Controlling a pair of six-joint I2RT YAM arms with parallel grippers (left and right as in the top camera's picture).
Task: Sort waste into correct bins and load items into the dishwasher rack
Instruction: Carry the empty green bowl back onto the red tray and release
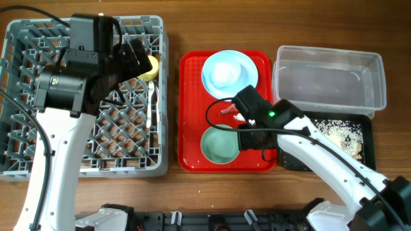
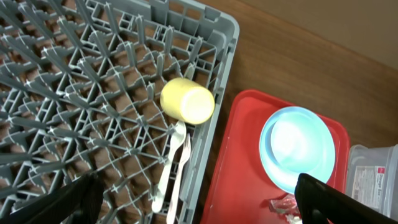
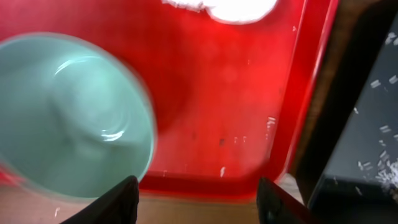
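The grey dishwasher rack [image 1: 38, 160] fills the left. The yellow cup [image 1: 150, 68] lies on its side in the rack [image 2: 74, 74], seen in the left wrist view [image 2: 188, 102], with the white fork [image 2: 176, 171] and spoon [image 2: 163, 183] below it. My left gripper [image 1: 135, 56] is open and empty above the rack's right part. The light blue plate [image 1: 230, 72] and pale green bowl [image 1: 218, 145] sit on the red tray [image 1: 190, 109]. The red wrapper [image 1: 228, 111] lies between them. My right gripper [image 1: 252, 138] is open and empty beside the bowl [image 3: 68, 118].
The clear tub [image 1: 327, 80] stands at the back right. The black tray [image 1: 359, 138] in front of it holds rice-like scraps [image 1: 340, 133]. My right arm crosses the black tray's left part. A white patch shows near the red tray's middle.
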